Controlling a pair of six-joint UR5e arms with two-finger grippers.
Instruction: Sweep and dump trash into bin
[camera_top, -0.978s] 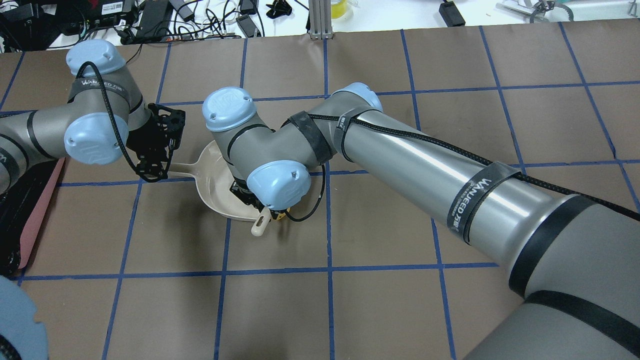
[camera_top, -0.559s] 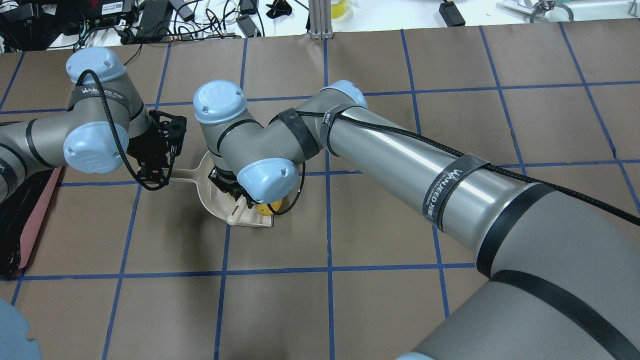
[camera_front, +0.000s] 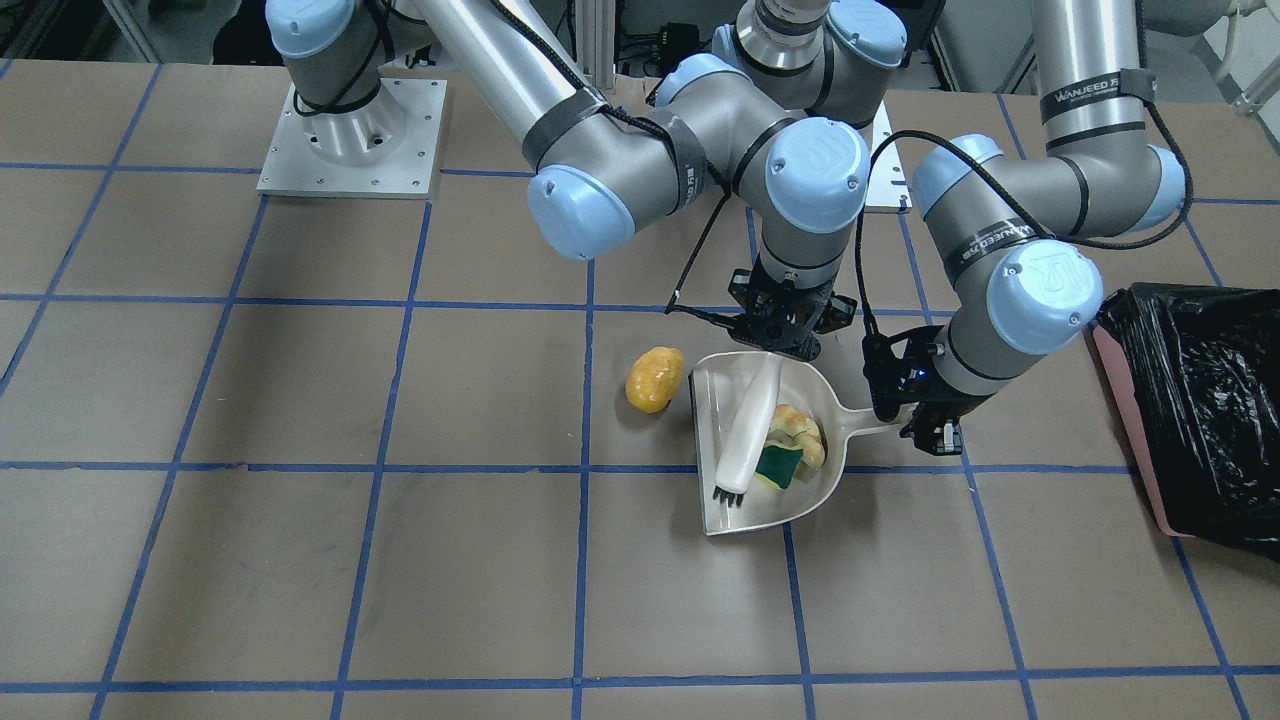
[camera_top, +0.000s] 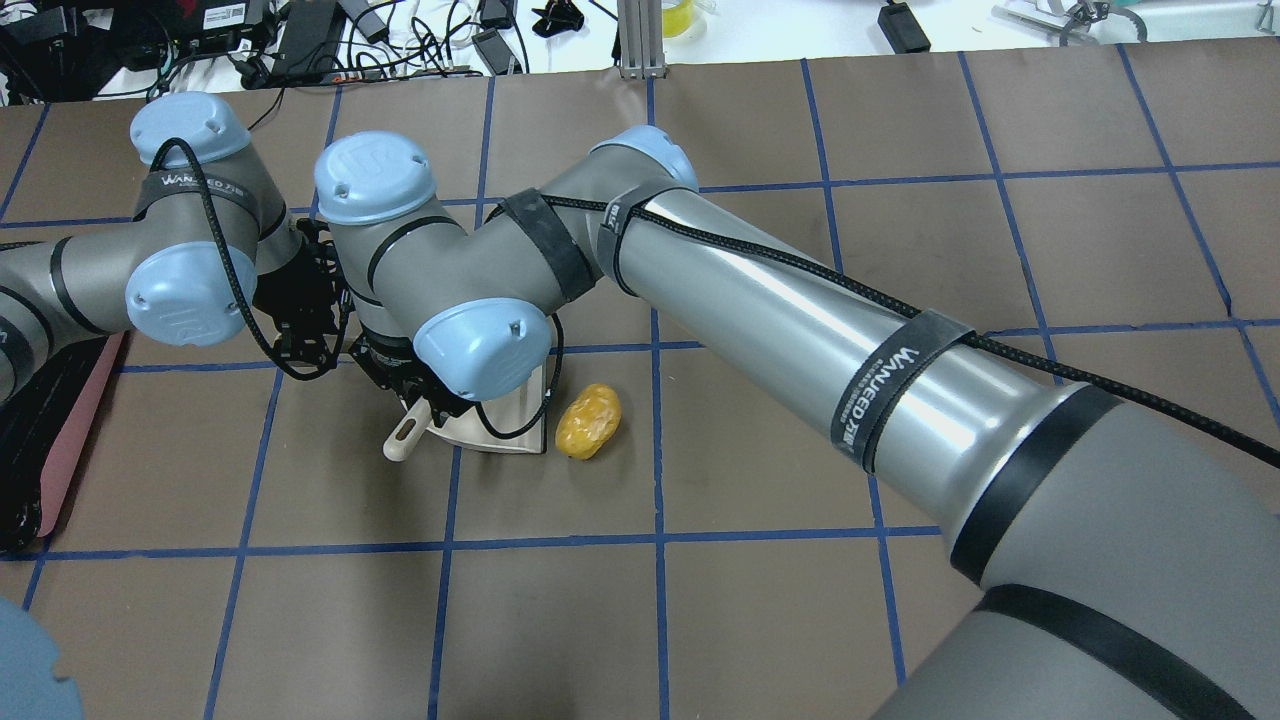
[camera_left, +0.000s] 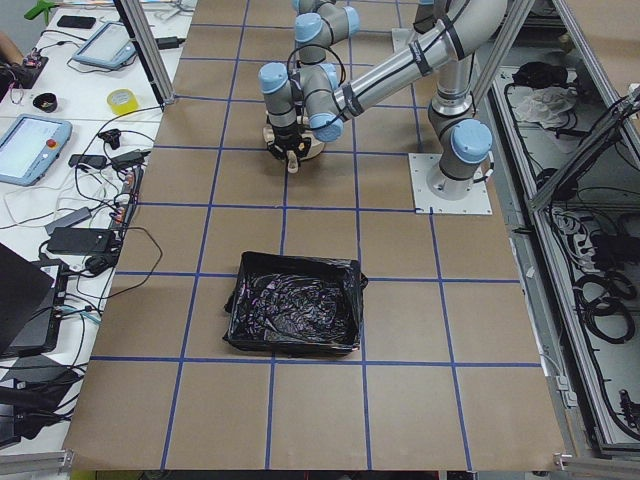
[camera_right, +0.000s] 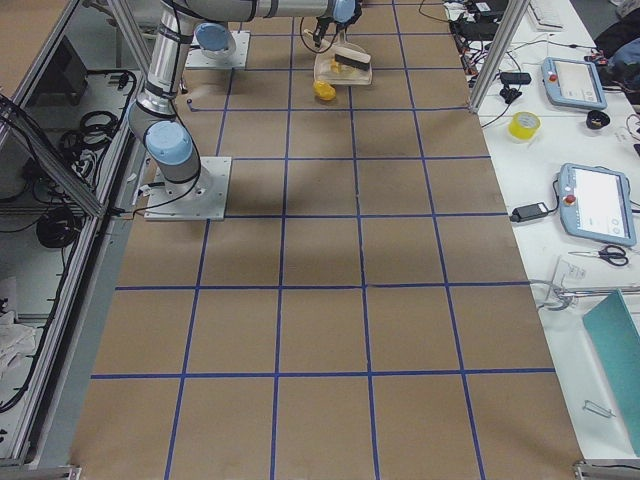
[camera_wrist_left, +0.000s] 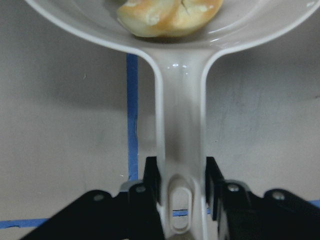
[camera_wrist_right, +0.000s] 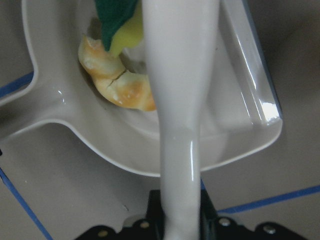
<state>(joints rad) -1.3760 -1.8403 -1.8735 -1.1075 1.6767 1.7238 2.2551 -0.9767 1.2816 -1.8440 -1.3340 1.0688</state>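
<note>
The beige dustpan (camera_front: 735, 515) lies on the table with the croissant toy (camera_front: 800, 428) and the green-and-yellow sponge (camera_front: 776, 466) inside. My left gripper (camera_front: 925, 425) is shut on the dustpan handle (camera_wrist_left: 180, 125). My right gripper (camera_front: 786, 335) is shut on the beige brush (camera_front: 745, 430), which lies along the pan, bristles near its mouth corner. The yellow-orange potato toy (camera_front: 655, 378) sits on the table just outside the pan's mouth; it also shows in the overhead view (camera_top: 589, 421). The bin (camera_front: 1200, 400), pink-sided with a black bag, stands beyond my left arm.
The brown table has a blue tape grid. Both wrists crowd close over the dustpan (camera_top: 500, 425). The right arm's base plate (camera_front: 350, 140) is at the back. Cables and devices lie past the table's far edge (camera_top: 300, 40).
My right arm has swung left in the overhead view, carrying the brush over the dustpan. The potato toy, partly hidden under the wrist before, now shows outside the pan's mouth. The left gripper barely moved.
</note>
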